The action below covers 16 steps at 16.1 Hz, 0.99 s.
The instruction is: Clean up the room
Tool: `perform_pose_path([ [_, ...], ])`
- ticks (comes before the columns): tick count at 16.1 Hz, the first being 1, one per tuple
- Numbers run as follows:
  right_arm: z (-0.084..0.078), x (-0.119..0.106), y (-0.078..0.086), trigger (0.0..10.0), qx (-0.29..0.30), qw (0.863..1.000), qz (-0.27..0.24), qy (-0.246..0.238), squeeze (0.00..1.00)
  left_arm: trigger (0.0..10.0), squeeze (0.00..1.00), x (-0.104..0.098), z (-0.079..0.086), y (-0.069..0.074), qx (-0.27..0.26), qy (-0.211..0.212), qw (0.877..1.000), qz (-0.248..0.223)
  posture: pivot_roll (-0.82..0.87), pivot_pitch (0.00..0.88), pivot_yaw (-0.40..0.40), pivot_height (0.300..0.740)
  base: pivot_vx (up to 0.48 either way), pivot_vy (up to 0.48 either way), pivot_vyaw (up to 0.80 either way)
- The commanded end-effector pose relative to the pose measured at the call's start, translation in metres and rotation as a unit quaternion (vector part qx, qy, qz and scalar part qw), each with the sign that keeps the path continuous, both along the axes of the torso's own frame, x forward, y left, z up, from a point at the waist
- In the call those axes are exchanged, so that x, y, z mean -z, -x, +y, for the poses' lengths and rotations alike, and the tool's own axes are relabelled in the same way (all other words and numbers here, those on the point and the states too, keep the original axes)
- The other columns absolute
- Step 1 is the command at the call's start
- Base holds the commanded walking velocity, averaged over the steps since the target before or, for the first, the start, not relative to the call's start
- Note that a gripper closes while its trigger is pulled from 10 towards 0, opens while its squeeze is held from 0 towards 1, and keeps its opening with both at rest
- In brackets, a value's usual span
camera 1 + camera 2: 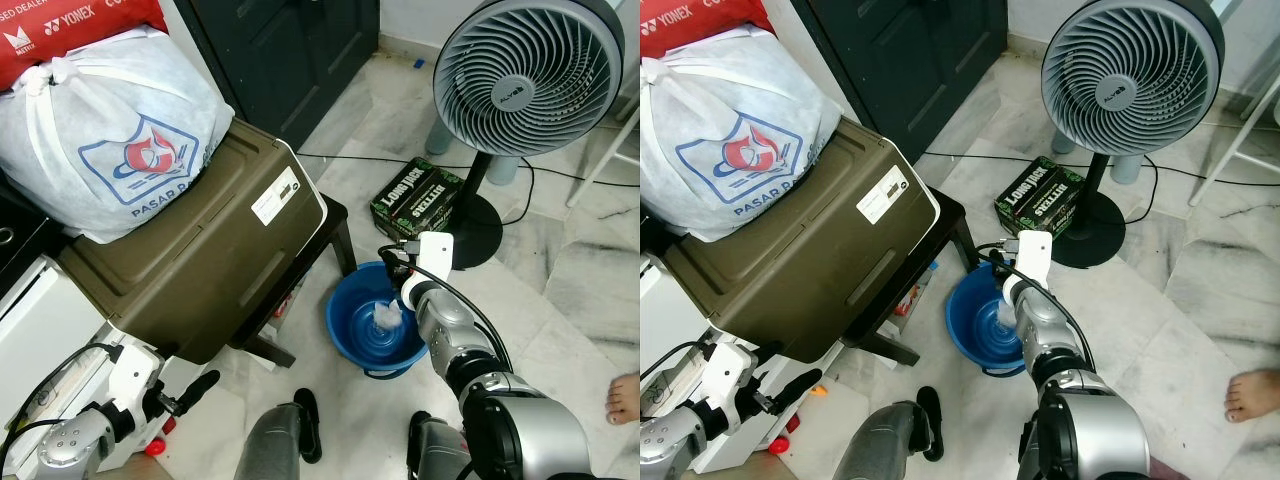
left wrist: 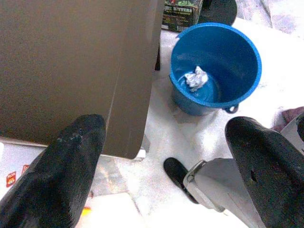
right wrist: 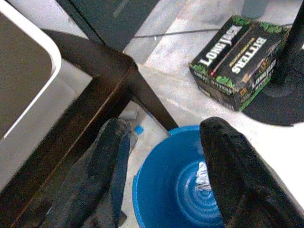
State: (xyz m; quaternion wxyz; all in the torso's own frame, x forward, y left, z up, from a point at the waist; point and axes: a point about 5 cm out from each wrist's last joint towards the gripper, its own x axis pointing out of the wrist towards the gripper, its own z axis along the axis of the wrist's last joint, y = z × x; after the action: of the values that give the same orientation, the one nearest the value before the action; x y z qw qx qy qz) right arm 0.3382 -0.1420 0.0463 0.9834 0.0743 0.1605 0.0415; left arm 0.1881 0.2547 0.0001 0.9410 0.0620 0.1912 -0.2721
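The left gripper (image 2: 164, 166), low beside the olive-brown plastic storage box (image 1: 190, 260), has its black fingers spread wide and empty. The right gripper (image 3: 164, 175) hangs over the round blue plastic bucket (image 1: 345, 325), fingers apart, gripping nothing. A crumpled white paper wad (image 2: 196, 78) lies on the bucket's bottom, partly hidden by the right arm in the head views.
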Motion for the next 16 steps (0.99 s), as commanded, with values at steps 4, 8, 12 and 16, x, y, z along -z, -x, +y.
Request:
perform_pose_path([
  [4,-0.001,0.004,0.01,10.0,-0.002,1.0,-0.028,-0.014,1.0,10.0,0.0,0.01,-0.004,0.001,0.005,0.017,1.0,0.024,0.22,0.264,0.168,0.74,0.0,0.0,0.0],
  [8,-0.008,0.03,0.058,10.0,-0.048,0.998,-0.024,0.026,1.0,10.0,0.0,0.012,-0.026,-0.007,0.058,0.09,0.993,0.044,0.12,0.195,0.079,0.74,0.0,0.0,0.0],
  [12,-0.025,0.019,0.062,10.0,-0.012,0.998,-0.048,0.042,1.0,10.0,0.0,-0.019,-0.055,-0.053,0.075,0.155,0.985,-0.028,0.05,0.116,0.036,0.74,0.0,0.0,0.0],
  [16,-0.016,-0.003,0.073,10.0,-0.034,0.991,-0.102,0.078,1.0,10.0,0.0,-0.096,-0.086,-0.089,0.026,0.225,0.962,-0.154,0.0,0.046,-0.005,0.74,0.0,0.0,0.0],
])
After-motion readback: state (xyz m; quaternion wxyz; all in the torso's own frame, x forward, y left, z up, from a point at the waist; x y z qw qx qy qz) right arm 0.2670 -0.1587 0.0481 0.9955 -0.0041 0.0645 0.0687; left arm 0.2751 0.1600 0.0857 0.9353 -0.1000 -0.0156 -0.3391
